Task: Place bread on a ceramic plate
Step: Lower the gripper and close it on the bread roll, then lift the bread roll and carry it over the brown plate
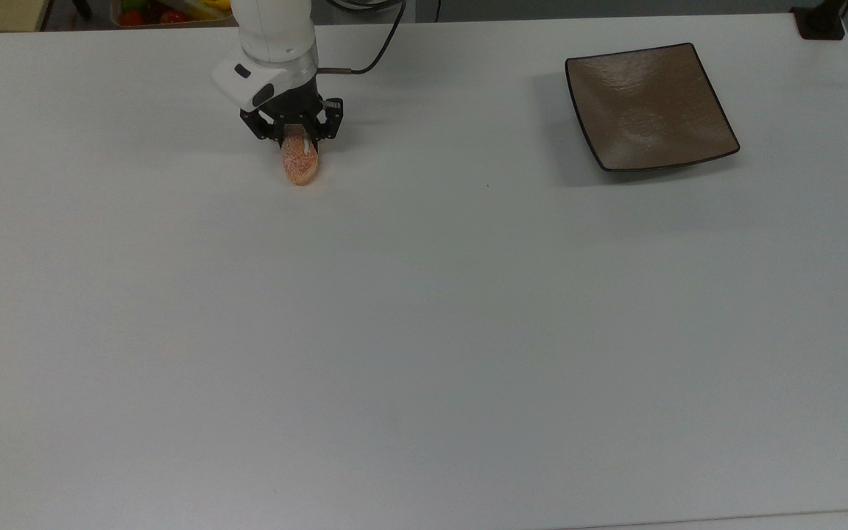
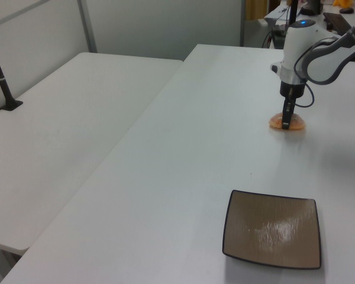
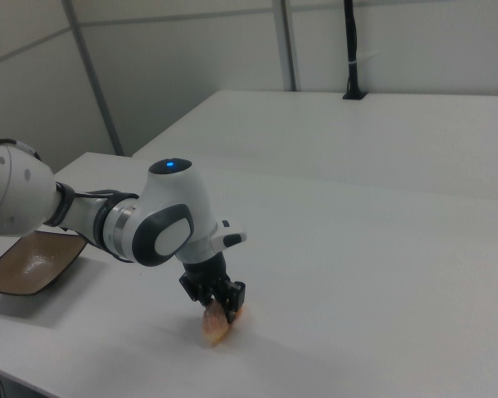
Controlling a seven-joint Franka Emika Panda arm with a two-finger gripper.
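Tool (image 1: 296,138): fingers clamped on the bread's (image 1: 299,165) far end, loaf resting on the counter (image 1: 424,309). Bread extends toward 6 o'clock from the tool in the top view. Ceramic plate (image 1: 649,107): well apart, at 3 o'clock.

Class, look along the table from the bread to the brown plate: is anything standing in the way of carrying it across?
Nothing visible does. The gripper is down around the bread, and the table between it and the ceramic plate at the top view's right is bare.

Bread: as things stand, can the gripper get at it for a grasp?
Probably yes. The gripper is down at the far end of the bread, a finger on each side, and nothing else on the table crowds it.
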